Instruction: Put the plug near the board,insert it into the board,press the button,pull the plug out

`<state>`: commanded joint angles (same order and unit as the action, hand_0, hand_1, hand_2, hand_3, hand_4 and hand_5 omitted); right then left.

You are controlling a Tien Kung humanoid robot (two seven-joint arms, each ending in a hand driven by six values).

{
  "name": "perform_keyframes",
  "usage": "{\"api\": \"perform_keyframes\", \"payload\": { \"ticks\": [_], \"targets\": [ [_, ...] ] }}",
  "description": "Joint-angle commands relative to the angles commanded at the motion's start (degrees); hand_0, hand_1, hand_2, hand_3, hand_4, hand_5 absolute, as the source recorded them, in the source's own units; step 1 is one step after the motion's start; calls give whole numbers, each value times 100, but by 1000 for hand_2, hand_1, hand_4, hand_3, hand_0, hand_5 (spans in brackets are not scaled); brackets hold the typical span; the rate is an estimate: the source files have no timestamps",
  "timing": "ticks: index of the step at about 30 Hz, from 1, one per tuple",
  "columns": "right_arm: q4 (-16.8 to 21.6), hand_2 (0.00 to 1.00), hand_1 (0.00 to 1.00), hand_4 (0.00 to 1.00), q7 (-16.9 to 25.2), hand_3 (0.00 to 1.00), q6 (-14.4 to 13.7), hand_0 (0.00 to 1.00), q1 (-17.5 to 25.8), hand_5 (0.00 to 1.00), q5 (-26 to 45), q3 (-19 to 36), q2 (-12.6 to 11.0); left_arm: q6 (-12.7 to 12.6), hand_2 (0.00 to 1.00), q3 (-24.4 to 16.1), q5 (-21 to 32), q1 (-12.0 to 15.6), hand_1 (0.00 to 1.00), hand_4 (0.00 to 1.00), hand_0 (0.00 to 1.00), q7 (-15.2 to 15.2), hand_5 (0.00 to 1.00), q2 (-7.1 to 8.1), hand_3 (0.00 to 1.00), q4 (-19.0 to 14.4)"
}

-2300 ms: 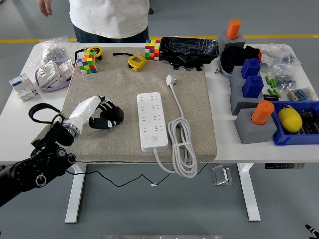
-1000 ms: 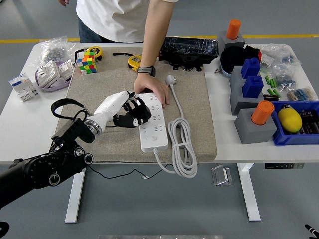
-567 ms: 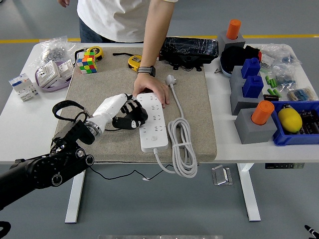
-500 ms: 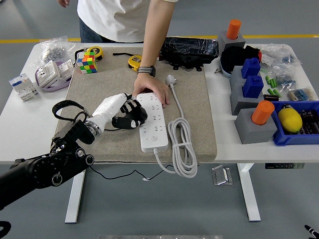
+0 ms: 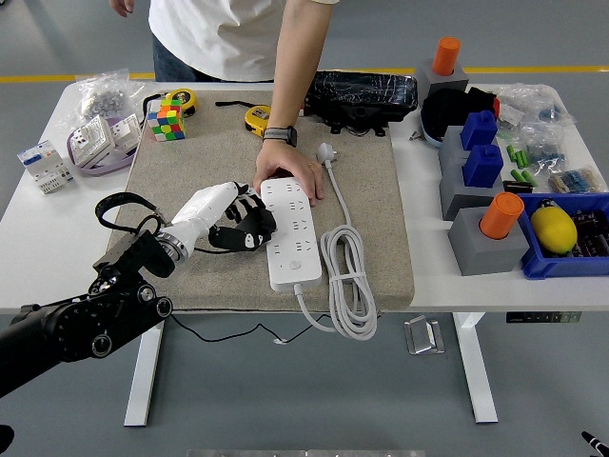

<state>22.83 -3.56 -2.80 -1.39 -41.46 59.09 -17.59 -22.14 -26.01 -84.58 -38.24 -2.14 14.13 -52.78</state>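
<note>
While a person's hand [image 5: 290,174] rests on the upper end of the white power strip [image 5: 292,232] in the middle of the frame, the robot's left hand [image 5: 240,222] lies just beside the strip's left edge, its black fingers curled and holding a black plug. The strip's own plug [image 5: 326,152] lies on the beige mat [image 5: 190,171], above and right of the strip, with its cable [image 5: 347,276] coiled at the strip's right side
</note>
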Motion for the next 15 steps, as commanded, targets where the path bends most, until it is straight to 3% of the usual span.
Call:
{"api": "perform_keyframes", "payload": {
  "ticks": [15],
  "targets": [
    [4,642,671,980,1,573,-1,622,3,589,0,8,5,53,422,-24,-379,-44,383,636,439,-82,10,56,514,18]
  ]
}}
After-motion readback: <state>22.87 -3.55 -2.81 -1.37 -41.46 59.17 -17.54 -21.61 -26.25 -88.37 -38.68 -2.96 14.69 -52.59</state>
